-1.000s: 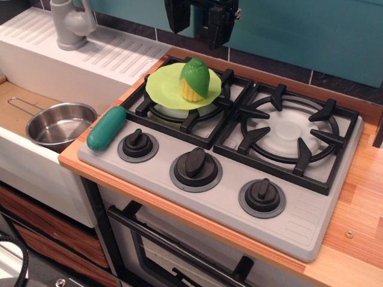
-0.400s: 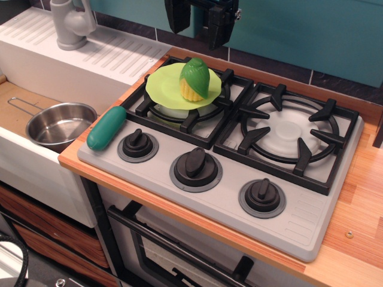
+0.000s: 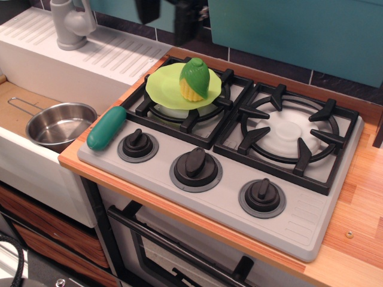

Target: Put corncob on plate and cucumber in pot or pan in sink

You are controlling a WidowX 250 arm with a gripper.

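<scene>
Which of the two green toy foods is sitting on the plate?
The corncob, yellow kernels in a bright green husk, sits on the plate. The dark cucumber lies on the stove's edge.

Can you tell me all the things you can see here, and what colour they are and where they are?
Yellow toy corncob in a bright green husk: one, on the plate.
Round lime-green plastic plate: one, on the back-left burner.
Smooth dark green toy cucumber: one, on the stove's front-left corner, beside the sink.
Small shiny steel pot with a wire handle: one, silver, empty, in the sink.
White sink with a tan bottom: one, left of the stove.
Grey faucet: one, on the ribbed drainboard.
Grey toy stove: one, with two black burner grates.
Black knobs: three, along the stove's front.
Black robot gripper: one, blurred, at the top edge behind the plate.
</scene>
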